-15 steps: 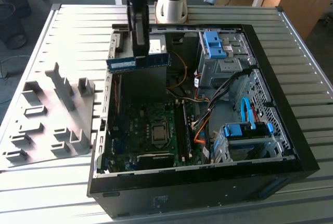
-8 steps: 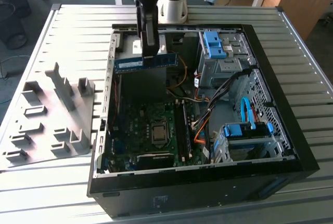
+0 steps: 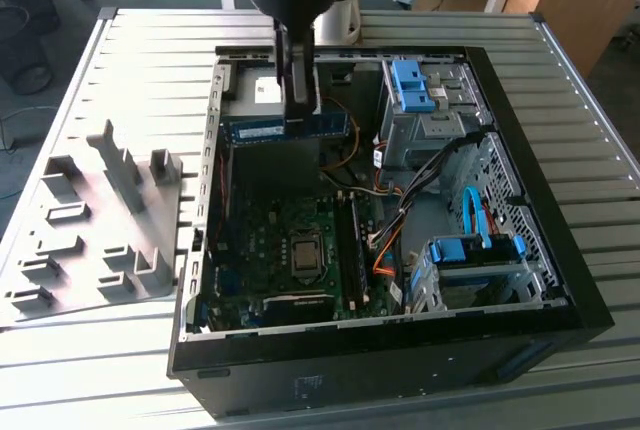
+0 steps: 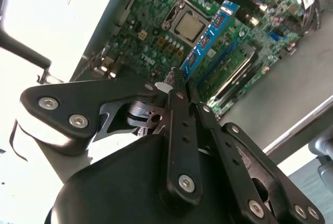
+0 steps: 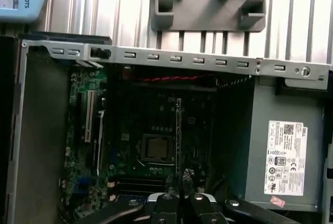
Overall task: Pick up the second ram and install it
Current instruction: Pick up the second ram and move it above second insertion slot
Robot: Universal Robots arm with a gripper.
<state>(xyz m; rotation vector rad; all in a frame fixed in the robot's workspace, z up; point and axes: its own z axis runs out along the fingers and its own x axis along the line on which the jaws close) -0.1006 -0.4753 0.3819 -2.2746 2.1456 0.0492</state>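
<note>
Ribbed grey metal counter (image 3: 120, 60) carries an open black computer case (image 3: 400, 370), with a grey plastic slotted fixture block (image 3: 100, 220) at its 9 o'clock. Carrying seems the step in hand. The black fingers (image 3: 298, 90) are clamped on the second ram (image 3: 250, 130), a long blue chip-studded stick. It hangs above the green motherboard (image 3: 250, 240), toward its 12 o'clock. Seating likely calls for squaring its lower edge over a free slot.

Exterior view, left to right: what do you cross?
Grey slotted fixture → second ram, clamped in the end effector → drive cage with blue latch → computer case's right rim.
</note>
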